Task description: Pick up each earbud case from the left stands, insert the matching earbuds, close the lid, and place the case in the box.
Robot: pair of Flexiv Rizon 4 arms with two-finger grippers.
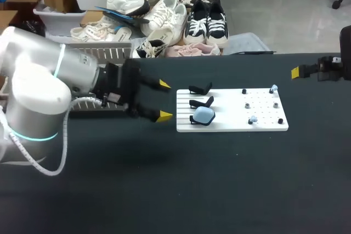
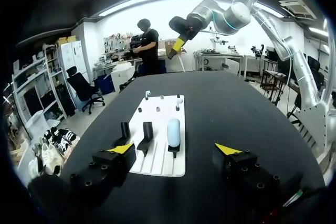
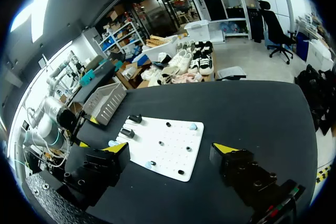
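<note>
A white board [image 1: 230,124] holds three black stands along its left side. The nearest stand carries a closed light-blue earbud case [image 1: 204,115]; the other two stands [image 1: 201,89] are bare. Two light-blue earbuds [image 1: 273,88] [image 1: 253,119] sit on pegs at the board's right side. My left gripper [image 1: 164,100] hovers open just left of the stands, holding nothing. In the left wrist view the case [image 2: 173,132] lies ahead of the open left gripper [image 2: 174,149]. My right gripper [image 1: 299,72] hangs at the far right, away from the board, and stands open and empty [image 3: 169,147] in its wrist view.
A grey slatted basket [image 1: 104,53] stands at the back left behind my left arm, and shows as the grey basket [image 3: 105,103] in the right wrist view. Several small black and grey pegs [image 1: 248,104] dot the board. The black tabletop [image 1: 219,190] stretches wide in front.
</note>
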